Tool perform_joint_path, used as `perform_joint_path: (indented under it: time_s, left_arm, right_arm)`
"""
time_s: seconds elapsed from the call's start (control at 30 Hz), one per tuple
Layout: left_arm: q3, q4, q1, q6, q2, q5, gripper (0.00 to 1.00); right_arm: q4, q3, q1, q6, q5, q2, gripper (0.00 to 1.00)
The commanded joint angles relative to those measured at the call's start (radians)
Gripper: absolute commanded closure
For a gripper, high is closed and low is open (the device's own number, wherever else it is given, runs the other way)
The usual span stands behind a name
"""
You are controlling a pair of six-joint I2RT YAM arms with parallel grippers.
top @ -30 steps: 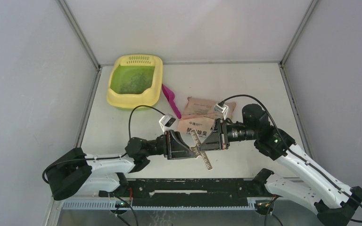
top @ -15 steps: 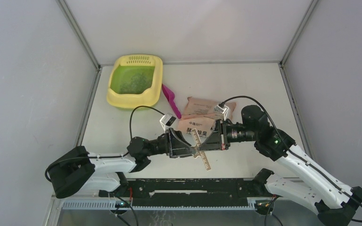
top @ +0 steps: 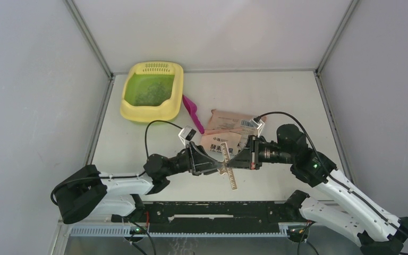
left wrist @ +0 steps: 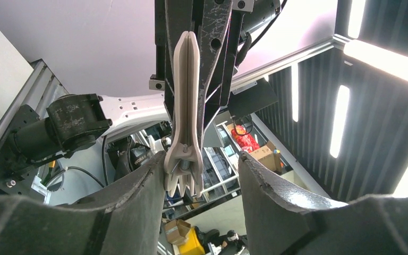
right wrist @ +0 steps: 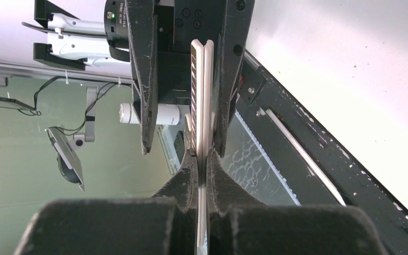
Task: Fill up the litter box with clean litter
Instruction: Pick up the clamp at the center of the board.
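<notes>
The pale yellow litter box (top: 133,113) stands at the back left, its green floor speckled with clean litter (top: 151,93). Near the table's front, both grippers meet at a long beige bag clip (top: 230,171) held off the surface. My right gripper (top: 232,165) (right wrist: 202,156) is shut on the clip (right wrist: 202,95), pinching its thin body between both pads. From the opposite side my left gripper (top: 218,166) (left wrist: 202,159) stands open around the clip's toothed end (left wrist: 183,170); that end lies against one finger, with a gap to the other.
A peach printed bag (top: 228,126) lies flat behind the grippers at mid-table. The magenta scoop (top: 192,111) rests between the bag and the litter box. Grey walls close in the table on the left, back and right.
My left gripper has opened off the clip while my right gripper has shut on it. The right arm has shifted slightly right and lower, and the clip stays between them.
</notes>
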Motion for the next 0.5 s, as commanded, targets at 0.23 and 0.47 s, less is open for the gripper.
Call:
perform_joint_path:
  time_s: [0.23,0.47]
  left_arm:
    - [0.008,0.043,-0.001,-0.012,-0.014,-0.028,0.52]
    - [0.007,0.043,-0.001,-0.013,-0.01,-0.032,0.56]
  right_arm:
    - [0.081,-0.037,-0.031,0.043,0.054,-0.031,1.0]
    - [0.082,-0.046,-0.046,0.046,0.043,-0.035,1.0]
